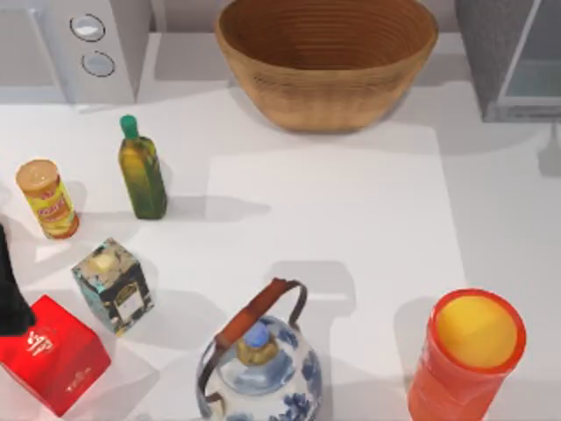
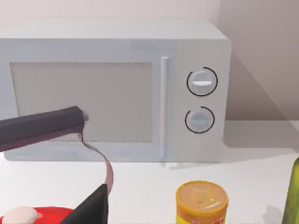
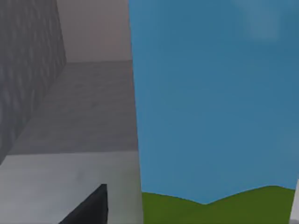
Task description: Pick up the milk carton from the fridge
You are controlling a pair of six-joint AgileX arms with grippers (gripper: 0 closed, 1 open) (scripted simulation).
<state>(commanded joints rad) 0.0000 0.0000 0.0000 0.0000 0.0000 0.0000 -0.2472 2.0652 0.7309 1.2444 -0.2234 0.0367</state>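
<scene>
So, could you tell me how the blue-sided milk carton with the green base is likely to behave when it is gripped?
The blue-sided milk carton with the green base shows broad flat faces, so it probably won't roll. The smooth-looking side may be slippery. It stands inside the grey speckled fridge, close to the wall, so it might tip against it.

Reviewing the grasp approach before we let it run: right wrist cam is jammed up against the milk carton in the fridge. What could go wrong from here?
1. The milk carton sits very near the right wrist camera, with only one dark fingertip in view, so a misaligned close could push it rather than clamp it.
2. The grey fridge wall stands close beside the carton, so a finger may scrape it.
3. The left gripper hangs by the microwave, over the red box.
</scene>
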